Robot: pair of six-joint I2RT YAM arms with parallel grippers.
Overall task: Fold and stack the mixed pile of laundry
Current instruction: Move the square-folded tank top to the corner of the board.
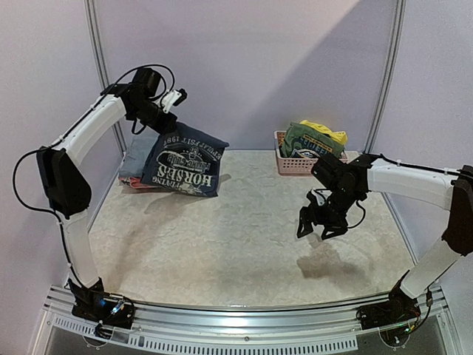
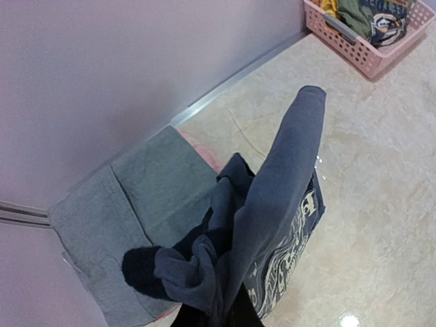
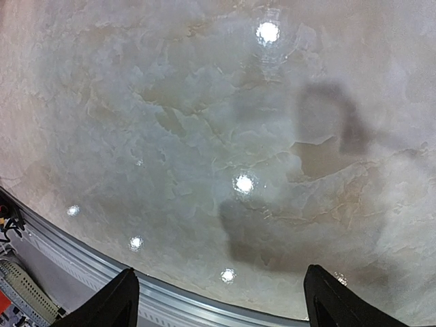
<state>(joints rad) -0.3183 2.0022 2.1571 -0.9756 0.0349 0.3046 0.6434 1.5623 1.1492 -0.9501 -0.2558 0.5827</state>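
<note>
My left gripper [image 1: 164,118] is raised at the back left and is shut on the navy top with white lettering [image 1: 185,159], which hangs folded from it over the folded grey shirt [image 1: 137,159]. In the left wrist view the navy top [image 2: 272,211] bunches at my jaws and the grey shirt [image 2: 136,204] lies flat by the wall. The green printed tee [image 1: 310,140] and a yellow piece [image 1: 325,131] sit in the pink basket [image 1: 284,164]. My right gripper [image 1: 319,220] is open and empty above the bare table; its fingertips [image 3: 116,300] show in the right wrist view.
The pink basket also shows at the top right of the left wrist view [image 2: 354,44]. A pink edge [image 2: 204,146] peeks from under the grey shirt. The walls stand close behind the stack. The table's metal front rail [image 3: 82,266] runs along its front edge.
</note>
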